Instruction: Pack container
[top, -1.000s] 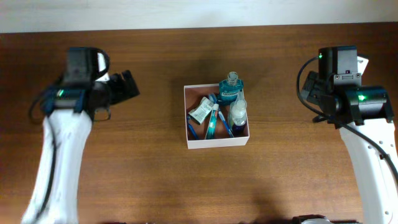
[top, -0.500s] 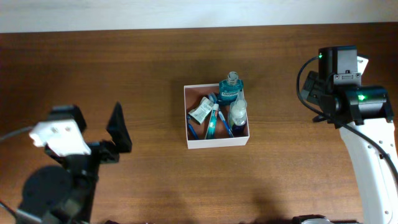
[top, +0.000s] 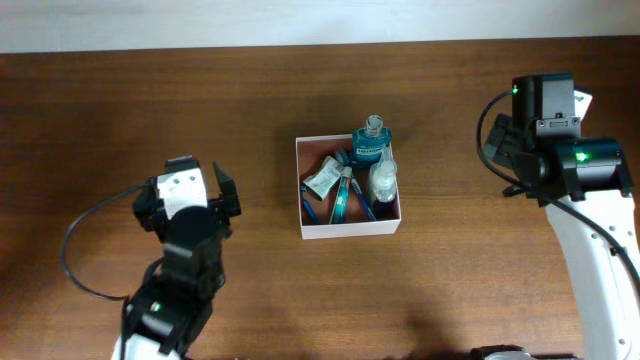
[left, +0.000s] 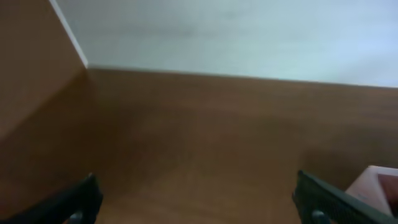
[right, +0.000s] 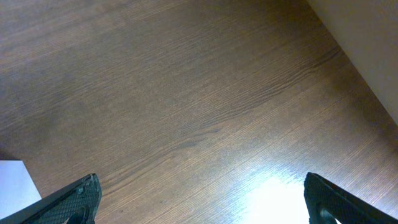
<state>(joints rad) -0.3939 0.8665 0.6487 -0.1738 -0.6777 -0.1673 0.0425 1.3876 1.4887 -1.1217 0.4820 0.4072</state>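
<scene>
The container is a square white-walled box at the table's middle. It holds a teal bottle, a clear bottle, a toothpaste tube, a green-white packet and a blue toothbrush. My left gripper is open and empty, well left of the container. In the left wrist view its fingers are spread wide and a corner of the container shows at the right edge. My right gripper is open and empty, well right of the container. Its fingers are spread over bare wood.
The brown wooden table ends at a pale wall along the far edge. A white corner of the container shows at the left edge of the right wrist view. A bright glare patch lies on the wood.
My left arm has shifted a little toward the table's front. My right arm has not moved.
</scene>
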